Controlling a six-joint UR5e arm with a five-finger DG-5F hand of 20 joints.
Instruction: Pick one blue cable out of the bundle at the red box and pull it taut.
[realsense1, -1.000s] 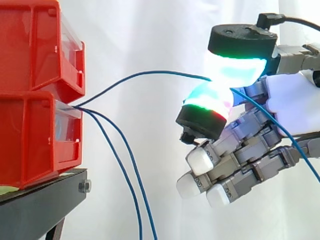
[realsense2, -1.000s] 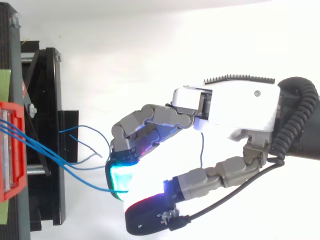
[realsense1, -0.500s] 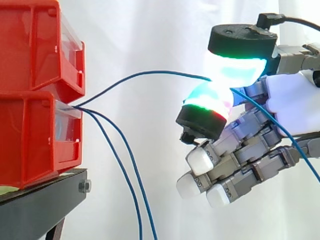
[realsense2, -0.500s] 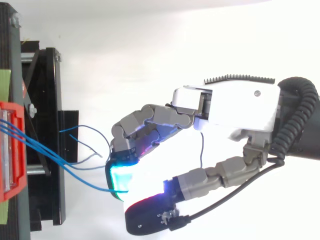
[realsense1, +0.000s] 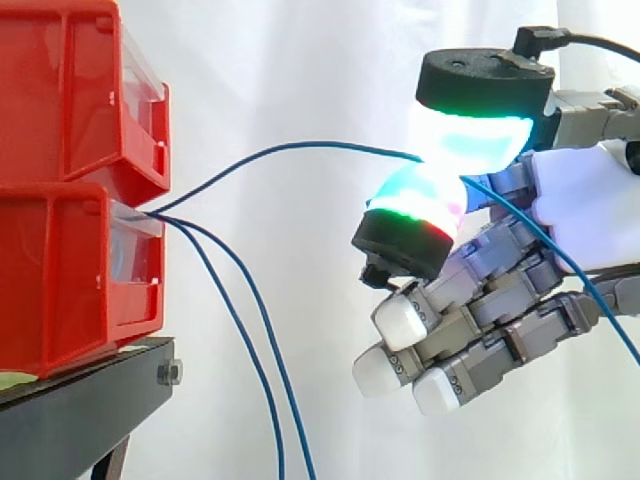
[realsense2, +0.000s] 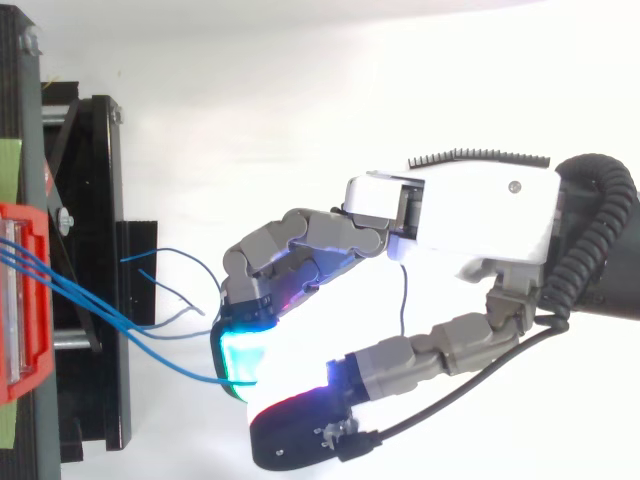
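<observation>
The hand (realsense1: 590, 210) is pinching one blue cable (realsense1: 300, 146) between the glowing pads (realsense1: 470, 135) of thumb and finger, while the remaining fingers (realsense1: 470, 330) are curling loosely beneath the pinch. From the pinch the cable is arching away to the red box (realsense1: 60, 280), which is standing well beyond the fingertips (the line is bowing upward, not straight). Its free length is trailing back past the palm and downward. The other blue cables (realsense1: 250, 340) are hanging from the box, between it and the hand.
</observation>
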